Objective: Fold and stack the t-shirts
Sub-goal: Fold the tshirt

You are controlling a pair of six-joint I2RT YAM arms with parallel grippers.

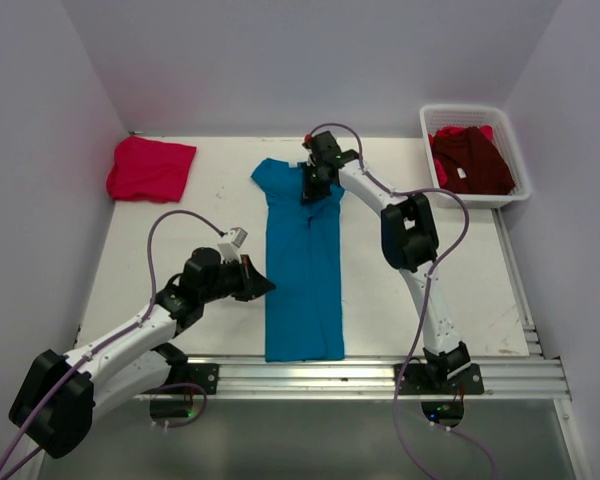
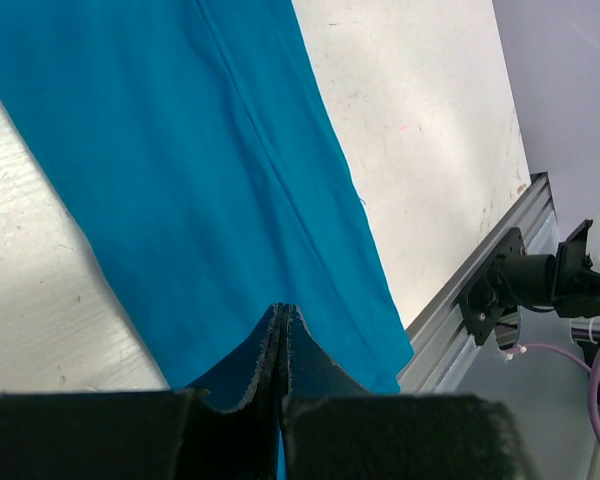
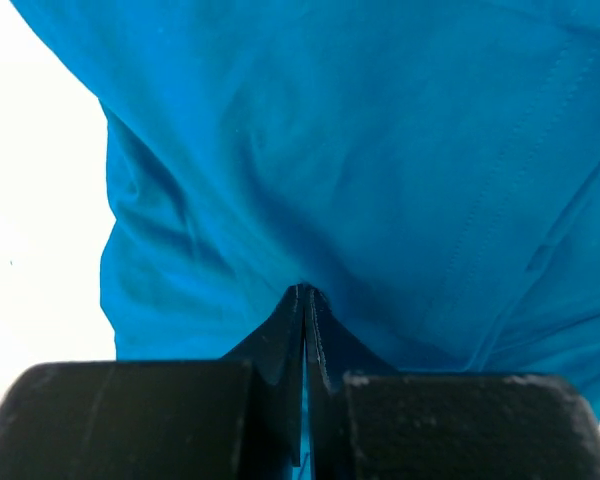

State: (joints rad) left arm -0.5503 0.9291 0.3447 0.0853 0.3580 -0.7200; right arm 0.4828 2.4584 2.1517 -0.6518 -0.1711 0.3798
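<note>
The teal-blue t-shirt (image 1: 302, 265) lies folded into a long narrow strip down the middle of the table. My right gripper (image 1: 314, 186) is at its far end, shut, with the cloth (image 3: 360, 170) wrinkled and drawn in at the fingertips. My left gripper (image 1: 264, 288) is shut, its tips over the strip's left edge about halfway down. There the cloth (image 2: 210, 170) lies flat beneath the closed fingers. The pinkish-red t-shirt (image 1: 150, 168) lies folded at the far left corner. The dark maroon t-shirt (image 1: 472, 160) is in the basket.
The white mesh basket (image 1: 427, 120) stands at the far right corner, with some red cloth (image 1: 448, 130) beside the maroon shirt in it. An aluminium rail (image 1: 380, 372) runs along the near table edge. White walls close in the left, back and right sides.
</note>
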